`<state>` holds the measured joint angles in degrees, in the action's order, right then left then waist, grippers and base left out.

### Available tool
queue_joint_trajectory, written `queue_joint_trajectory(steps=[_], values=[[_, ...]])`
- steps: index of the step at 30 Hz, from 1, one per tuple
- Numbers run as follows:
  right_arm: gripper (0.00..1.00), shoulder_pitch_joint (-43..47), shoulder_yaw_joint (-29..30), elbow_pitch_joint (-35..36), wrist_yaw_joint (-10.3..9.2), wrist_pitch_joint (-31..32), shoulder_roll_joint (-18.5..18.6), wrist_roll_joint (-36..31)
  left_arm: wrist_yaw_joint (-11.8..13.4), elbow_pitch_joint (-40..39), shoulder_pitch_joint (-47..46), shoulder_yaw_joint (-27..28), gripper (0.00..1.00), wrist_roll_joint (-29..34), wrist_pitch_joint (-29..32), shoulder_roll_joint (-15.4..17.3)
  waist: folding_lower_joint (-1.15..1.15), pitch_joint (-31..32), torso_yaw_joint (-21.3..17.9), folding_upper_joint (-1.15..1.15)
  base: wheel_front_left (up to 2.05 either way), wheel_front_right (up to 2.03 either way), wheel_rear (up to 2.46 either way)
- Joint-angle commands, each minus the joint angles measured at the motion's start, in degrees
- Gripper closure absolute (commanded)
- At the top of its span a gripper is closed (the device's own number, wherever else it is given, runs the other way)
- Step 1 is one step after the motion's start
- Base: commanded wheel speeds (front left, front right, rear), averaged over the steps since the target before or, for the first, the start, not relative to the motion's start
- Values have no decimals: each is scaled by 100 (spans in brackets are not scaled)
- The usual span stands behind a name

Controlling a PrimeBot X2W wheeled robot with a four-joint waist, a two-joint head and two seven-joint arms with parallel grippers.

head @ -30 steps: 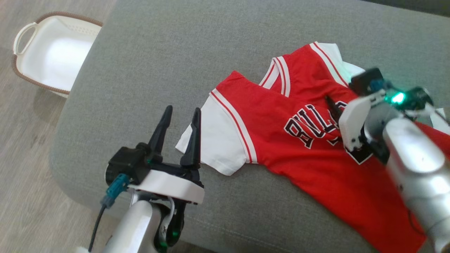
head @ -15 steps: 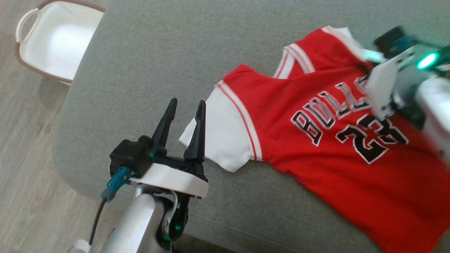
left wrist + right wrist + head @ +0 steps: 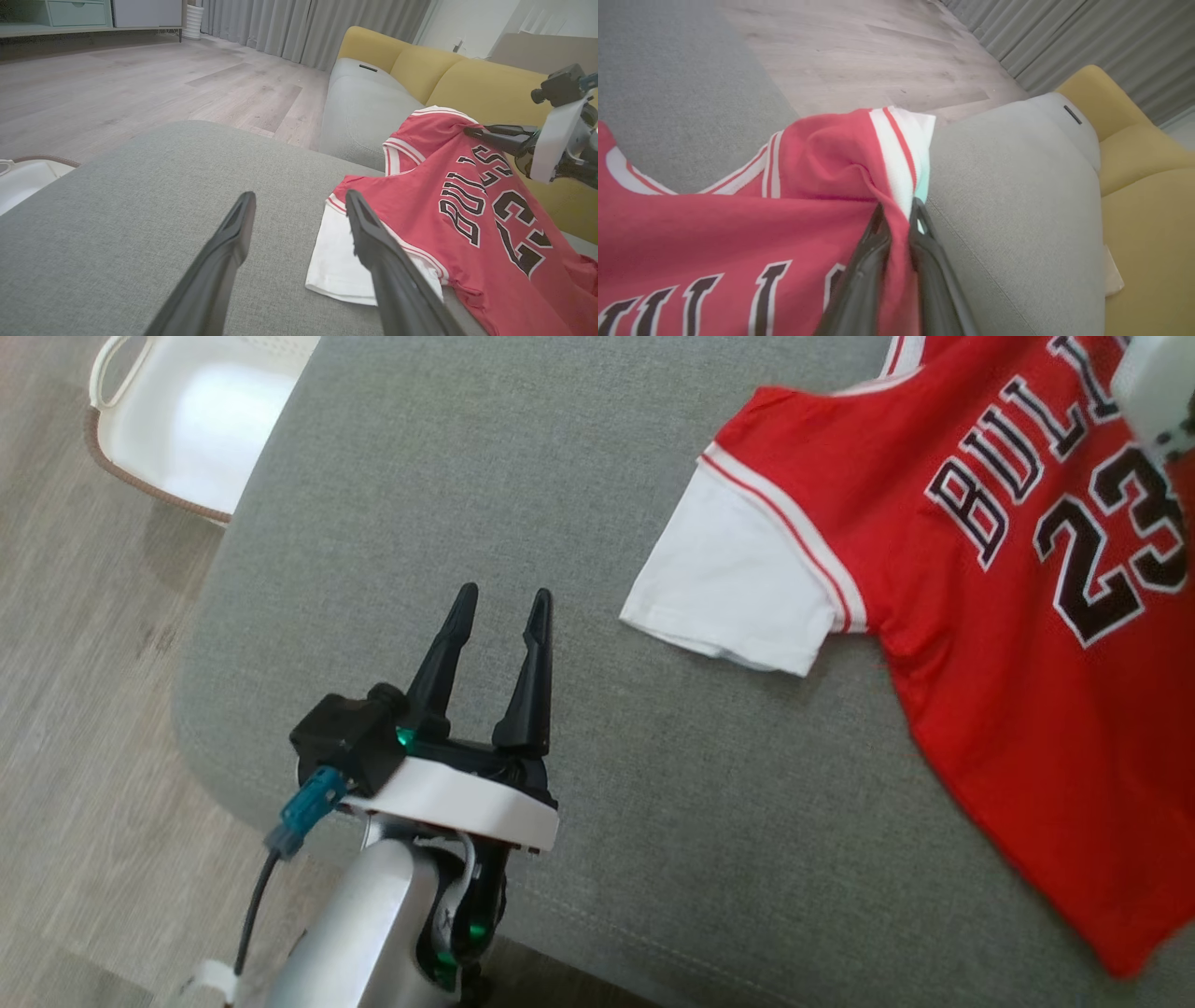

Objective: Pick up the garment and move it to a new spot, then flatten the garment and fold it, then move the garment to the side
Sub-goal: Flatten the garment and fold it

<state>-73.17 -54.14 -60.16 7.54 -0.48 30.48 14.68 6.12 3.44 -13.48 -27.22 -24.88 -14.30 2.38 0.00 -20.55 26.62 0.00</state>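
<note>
Garment (image 3: pixel 980 653) collar beyond top edge

A broad grey fabric cushion (image 3: pixel 523 504) carries a red and white short-sleeved jersey (image 3: pixel 971 616), its white sleeve lying flat. Beside it, a white plastic basket (image 3: pixel 201 420) stands on pale wood-plank floor (image 3: pixel 84 728).

A grey cushion (image 3: pixel 485 476) takes up most of the head view. Beyond its edge, in the upper left corner, a white basket (image 3: pixel 201 425) with a brown rim stands on the pale wood floor (image 3: pixel 84 709), close to the cushion. In the left wrist view a yellow sofa back (image 3: pixel 490 88) runs along the upper right behind a grey seat (image 3: pixel 364 112). Grey curtains (image 3: pixel 303 23) hang at top centre, a white pot (image 3: pixel 192 21) just left of them, and a pale-green cabinet (image 3: pixel 79 11) sits upper left.
</note>
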Motion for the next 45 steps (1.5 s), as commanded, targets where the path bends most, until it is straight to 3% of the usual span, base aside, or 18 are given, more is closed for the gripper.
queue_joint_trajectory(steps=[1,10,15,20,21,25,26,30,33,37,45], values=[[0,-181,144,-110,-5,-237,-140,-178,40,-211,-183,175,0,-11,-70,50,0,-12,-9,0,0,0,0],[0,63,1231,-1027,-5,-1124,-766,-291,30,-160,-204,511,0,173,-70,50,0,327,-526,0,0,0,0],[0,712,1985,-857,-5,-1436,-1185,-97,1,-130,-145,908,0,324,-70,50,0,672,-1076,0,0,0,0],[0,1857,2946,529,-5,-1449,-1388,-110,-103,-29,-17,1226,0,438,-70,50,0,1043,-1566,0,0,0,0],[0,2482,3448,1115,-5,-1450,-1525,-207,-130,20,62,1355,0,473,-70,50,0,1208,-1743,0,0,0,0],[0,3917,4381,2429,-5,-1451,-2007,-576,-128,61,241,1573,0,496,-70,50,0,1489,-2020,0,0,0,0],[0,3917,4381,2429,-5,-1451,-2007,-576,-128,61,241,1573,0,496,-70,50,0,1489,-2020,0,0,0,0],[0,5348,5110,3664,-5,-1451,-2552,-903,-189,157,408,1666,0,558,-70,50,0,1655,-2198,0,0,0,0],[0,6168,5410,4449,-5,-1451,-2727,-1001,-245,263,518,1732,0,638,-70,50,0,1742,-2308,0,0,0,0],[0,6903,5449,5125,-5,-1451,-2756,-563,-324,388,668,1839,0,708,-70,50,0,1848,-2444,0,0,0,0],[0,7311,5468,5411,-5,-1452,-2759,-493,-409,522,888,1921,0,841,-70,50,0,1916,-2622,0,0,0,0]])
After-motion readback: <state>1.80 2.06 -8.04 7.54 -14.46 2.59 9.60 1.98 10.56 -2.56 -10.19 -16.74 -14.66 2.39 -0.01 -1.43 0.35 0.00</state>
